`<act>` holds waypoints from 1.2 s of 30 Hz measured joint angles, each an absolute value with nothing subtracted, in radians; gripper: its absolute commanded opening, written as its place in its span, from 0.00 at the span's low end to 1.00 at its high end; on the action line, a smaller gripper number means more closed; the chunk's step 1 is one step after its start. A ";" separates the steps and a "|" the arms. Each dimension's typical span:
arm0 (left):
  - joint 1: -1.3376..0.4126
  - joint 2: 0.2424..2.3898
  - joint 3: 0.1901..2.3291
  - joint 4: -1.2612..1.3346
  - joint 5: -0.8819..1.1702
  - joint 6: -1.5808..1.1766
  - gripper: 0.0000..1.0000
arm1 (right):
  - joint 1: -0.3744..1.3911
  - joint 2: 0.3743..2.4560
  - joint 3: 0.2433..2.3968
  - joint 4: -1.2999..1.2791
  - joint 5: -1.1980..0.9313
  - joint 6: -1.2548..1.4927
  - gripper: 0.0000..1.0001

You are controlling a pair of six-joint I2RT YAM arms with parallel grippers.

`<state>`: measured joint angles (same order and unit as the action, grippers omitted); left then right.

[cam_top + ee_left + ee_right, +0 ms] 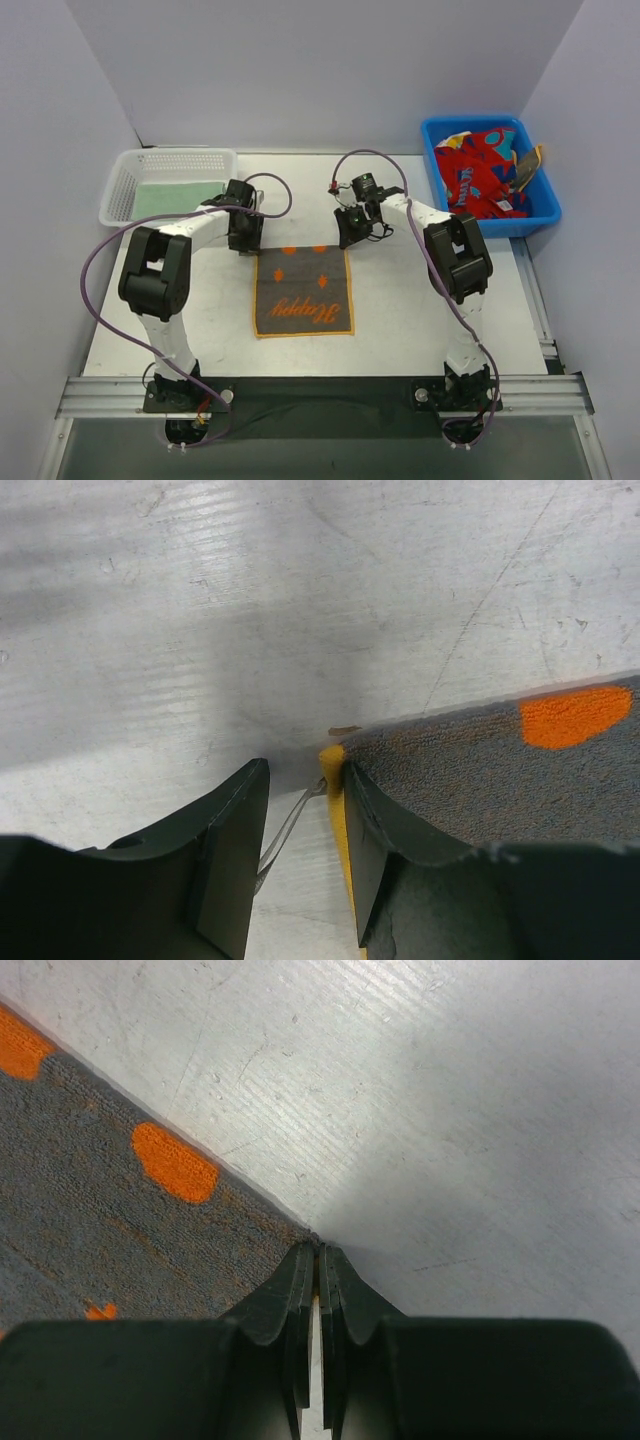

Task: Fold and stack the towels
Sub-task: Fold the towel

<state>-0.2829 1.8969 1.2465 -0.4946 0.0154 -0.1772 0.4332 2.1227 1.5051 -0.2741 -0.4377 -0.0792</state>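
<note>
i'm at the pick-up for the first fold. the grey terry towel [303,292], with its orange hem, orange marks and orange script, lies flat on the pale surface [420,320], and both claws sit at its far edge. my left claw [303,770] has its fingers apart, straddling the far-left corner. the orange hem tip lies in the gap, hard against the finger on the towel side, and there is only bare surface under the other finger. a thin pale loop [285,825] trails from that corner into the gap, and i don't want to grab only that. before closing, i'd nudge the left claw a touch further onto the cloth and press down so the hem is well between the fingers. my right claw [318,1250] has its fingers pressed together with the tips right at the far-right corner, and i cannot tell whether any cloth is caught between them. i'd test that with a small lift first. then i'd raise both corners level and bring them toward me to meet the near hem squarely. out past the left claw a pale green towel [178,198] lies in the white mesh plastic basket [120,185]. past the right claw a red printed towel [480,165] waits in the blue plastic bin [540,215].
</note>
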 measured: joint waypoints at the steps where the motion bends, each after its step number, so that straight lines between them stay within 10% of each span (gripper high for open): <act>1: -0.287 1.898 1.248 -0.495 0.011 -0.179 0.46 | 0.434 2.122 1.505 -0.274 -0.434 -0.080 0.00; 17: -0.356 1.972 1.351 -0.546 -0.099 -0.207 0.39 | 0.447 2.111 1.505 -0.320 -0.389 -0.101 0.00; 25: -0.413 2.017 1.421 -0.606 -0.174 -0.218 0.00 | 0.447 2.103 1.499 -0.335 -0.382 -0.108 0.00; 36: -0.412 2.015 1.429 -0.615 -0.171 -0.212 0.00 | 0.442 2.101 1.501 -0.345 -0.370 -0.113 0.00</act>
